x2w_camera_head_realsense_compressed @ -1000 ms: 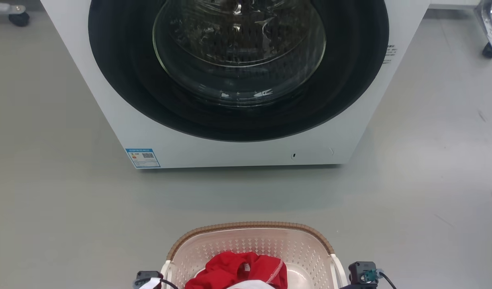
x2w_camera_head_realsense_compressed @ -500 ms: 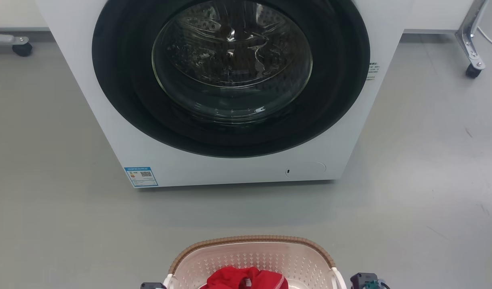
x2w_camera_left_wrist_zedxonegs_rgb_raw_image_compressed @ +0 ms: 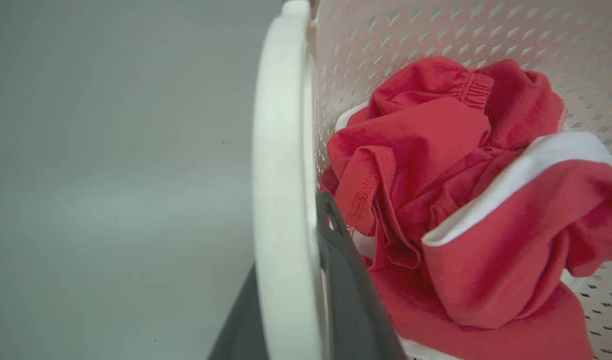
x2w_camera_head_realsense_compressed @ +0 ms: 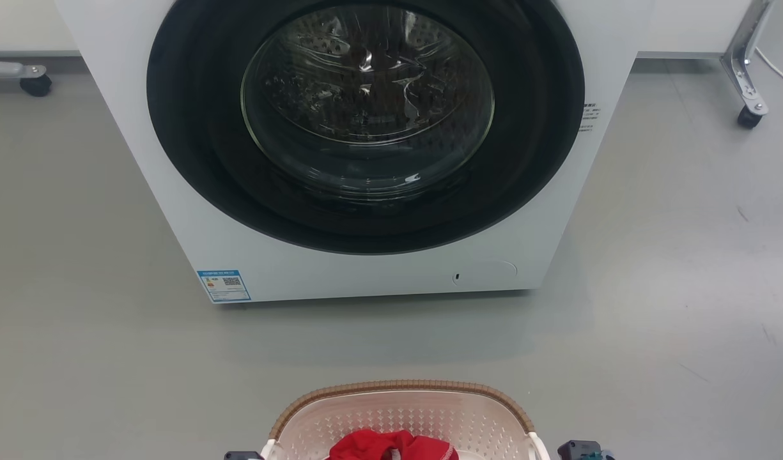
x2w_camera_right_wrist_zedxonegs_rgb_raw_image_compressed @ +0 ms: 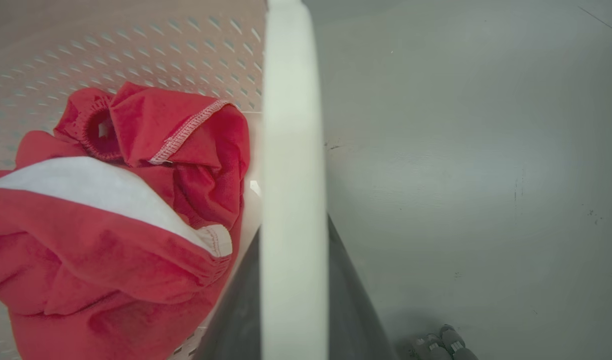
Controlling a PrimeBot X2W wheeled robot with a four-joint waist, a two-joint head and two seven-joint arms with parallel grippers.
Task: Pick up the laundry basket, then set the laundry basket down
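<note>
Camera rose; left gripper (x2w_camera_left_wrist_zedxonegs_rgb_raw_image_compressed: pixel 292 260), right gripper (x2w_camera_right_wrist_zedxonegs_rgb_raw_image_compressed: pixel 293 250) clamp laundry basket (x2w_camera_head_realsense_compressed: pixel 401 412) holding red garment (x2w_camera_left_wrist_zedxonegs_rgb_raw_image_compressed: pixel 435 165).

Setting: laundry test lab. Evidence: white front-loading washer (x2w_camera_head_realsense_compressed: pixel 365 147) freestanding on bare grey floor (x2w_camera_head_realsense_compressed: pixel 78 358); castered metal frame legs (x2w_camera_head_realsense_compressed: pixel 746 89) at both sides.

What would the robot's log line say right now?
left gripper: shut on laundry basket left handle | right gripper: shut on right handle | laundry basket: holds red-and-white garment | ahead: washing machine
</note>
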